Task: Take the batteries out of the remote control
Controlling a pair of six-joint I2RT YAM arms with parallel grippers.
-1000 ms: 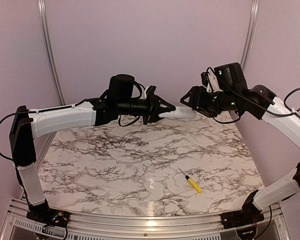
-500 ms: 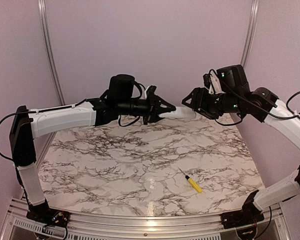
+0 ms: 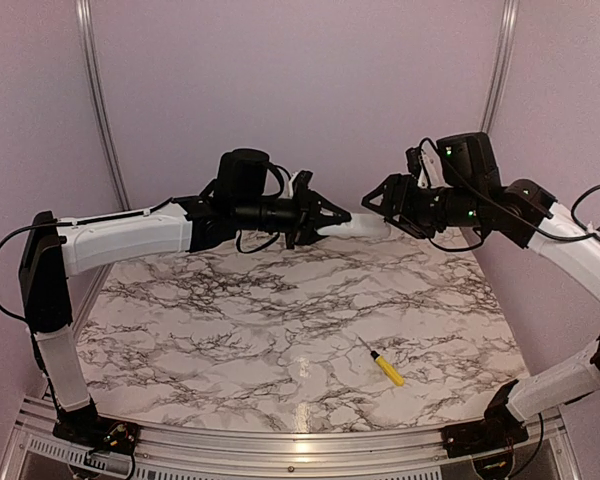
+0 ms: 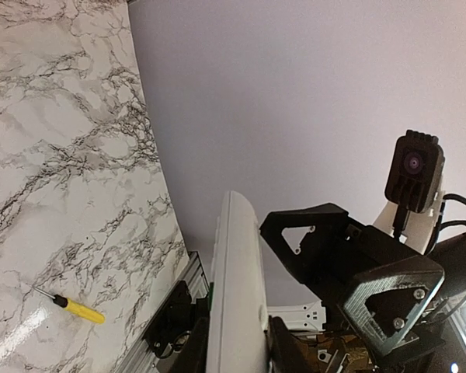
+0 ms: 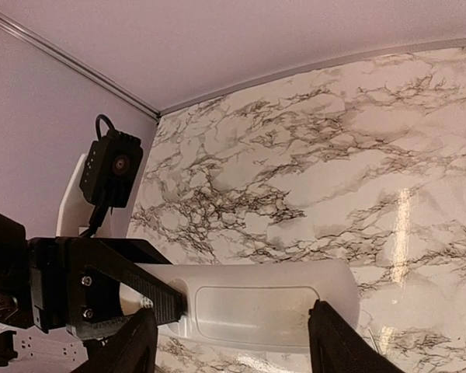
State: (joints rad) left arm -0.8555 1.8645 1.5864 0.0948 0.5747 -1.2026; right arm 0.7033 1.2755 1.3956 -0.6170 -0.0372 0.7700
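My left gripper (image 3: 338, 217) is shut on the white remote control (image 3: 365, 227) and holds it level, high above the table's back. In the left wrist view the remote (image 4: 237, 280) shows edge-on between my fingers (image 4: 283, 353). My right gripper (image 3: 372, 205) is open at the remote's free end. In the right wrist view its plain white back (image 5: 256, 307) faces the camera with the battery recess lid shut, and my right gripper (image 5: 231, 315) has its two fingers wide apart on either side of that lid. The batteries are hidden.
A yellow-handled screwdriver (image 3: 385, 367) lies on the marble table (image 3: 230, 320) at the front right; it also shows in the left wrist view (image 4: 74, 308). Pink walls with metal rails stand close behind and beside the table.
My right gripper has edged slightly left toward the remote's end. The left arm and the remote have not moved.
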